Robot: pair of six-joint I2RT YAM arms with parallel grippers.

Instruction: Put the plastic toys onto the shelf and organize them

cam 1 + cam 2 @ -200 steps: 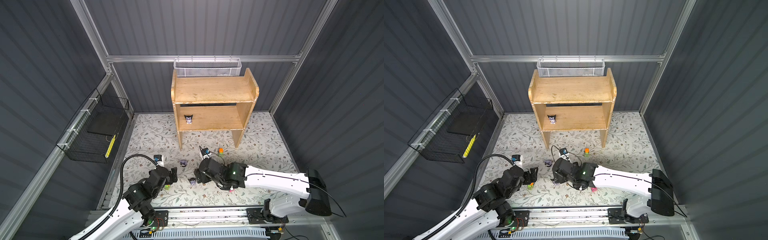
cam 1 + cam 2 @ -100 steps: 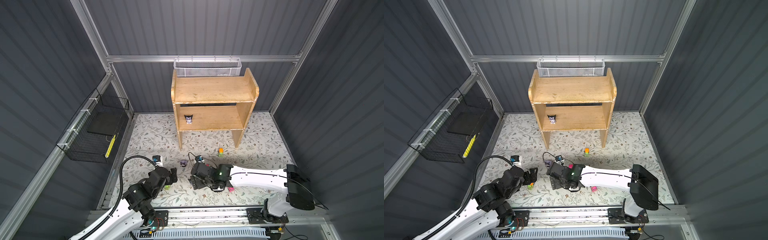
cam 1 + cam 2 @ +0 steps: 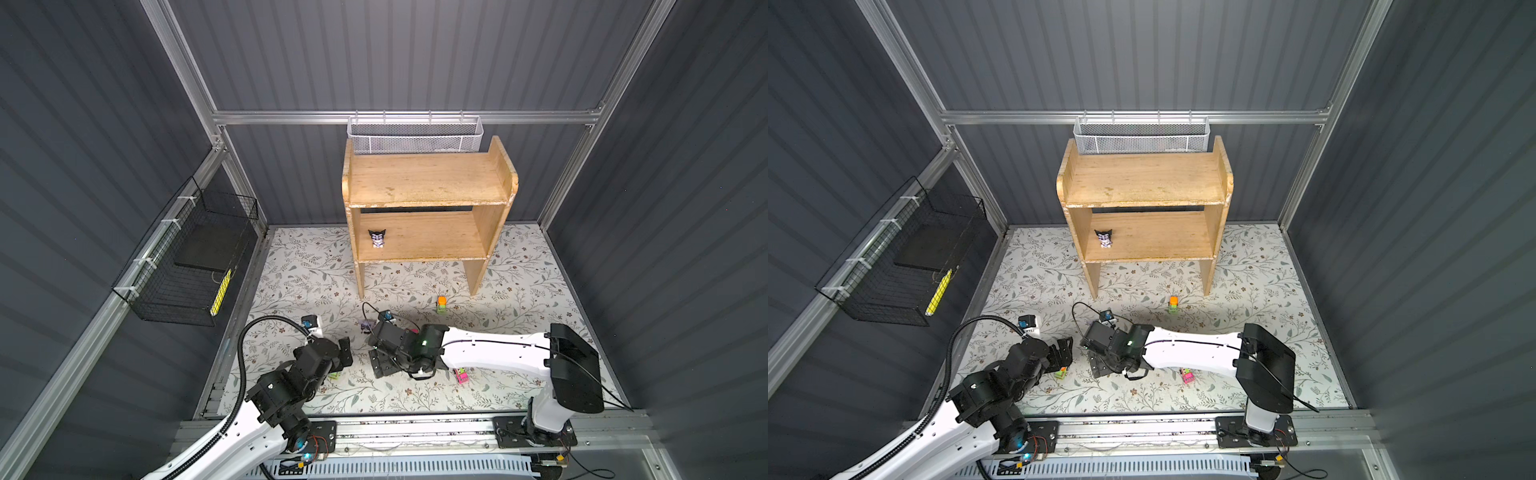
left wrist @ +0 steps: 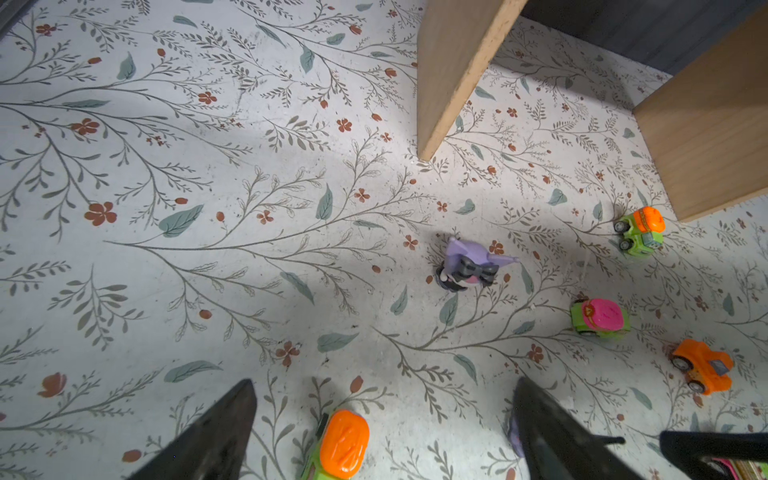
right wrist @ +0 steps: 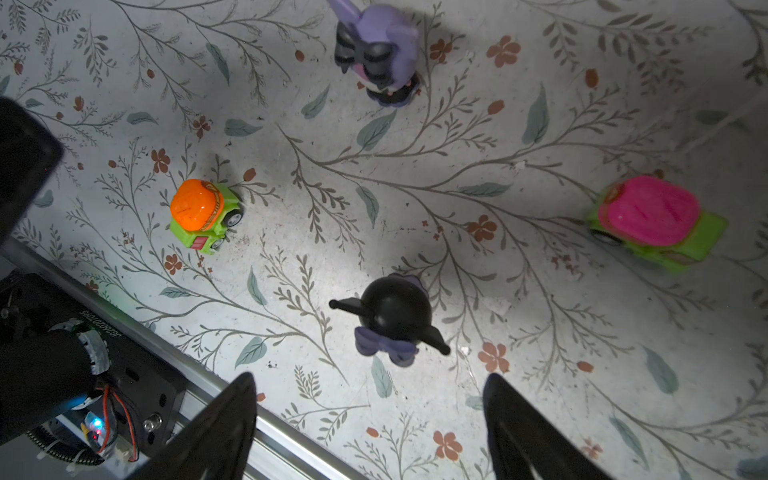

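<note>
The wooden shelf holds one black-and-lilac figurine on its lower tier. The other plastic toys lie on the floral mat. My left gripper is open low over the mat, with an orange-topped green car between its fingers, untouched. My right gripper is open too, and a black figurine stands just past its fingertips. A lilac figurine stands further off. A pink-topped green car sits beside it.
Another orange-and-green car sits by a shelf leg, an orange car nearer, and a pink car under the right arm. A white mesh basket hangs behind the shelf, a black wire basket on the left wall.
The right arm has folded in from the right, and its gripper has shifted left and toward the front rail. The left gripper has opened slightly wider; its arm has stayed put.
</note>
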